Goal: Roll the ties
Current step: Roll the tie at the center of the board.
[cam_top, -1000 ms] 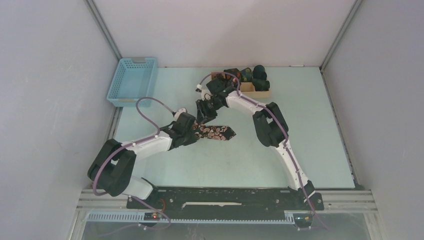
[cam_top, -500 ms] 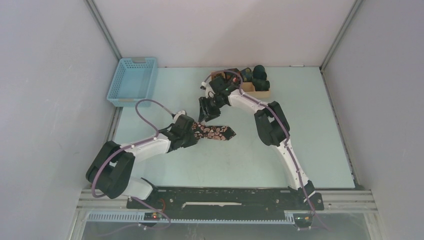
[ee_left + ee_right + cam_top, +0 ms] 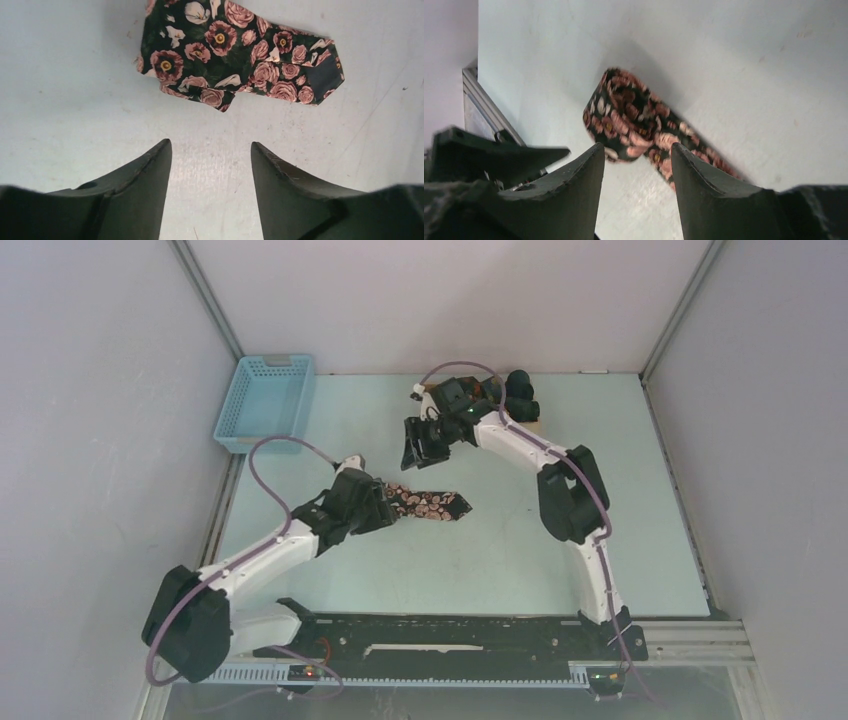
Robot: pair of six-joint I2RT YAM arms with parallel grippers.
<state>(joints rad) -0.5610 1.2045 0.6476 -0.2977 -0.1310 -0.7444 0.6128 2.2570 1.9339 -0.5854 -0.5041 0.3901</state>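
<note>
A dark tie (image 3: 432,504) with pink roses lies folded and partly rolled on the pale table; it shows in the left wrist view as the tie (image 3: 235,55) and in the right wrist view as the tie (image 3: 634,117). My left gripper (image 3: 390,506) sits just left of it, open, its fingertips short of the cloth and nothing between them (image 3: 210,145). My right gripper (image 3: 412,452) hangs open above and behind the tie, holding nothing (image 3: 636,146). Dark rolled ties (image 3: 520,392) sit at the back.
A light blue basket (image 3: 265,400) stands at the back left by the wall. A small tan box (image 3: 530,424) holding the rolled ties is partly hidden behind the right arm. The left arm's gripper (image 3: 499,155) shows at the left of the right wrist view.
My left gripper has opened and let go of the tie's left end, drawing back slightly. The right gripper has lifted away toward the back and opened wider. The tie stays put.
</note>
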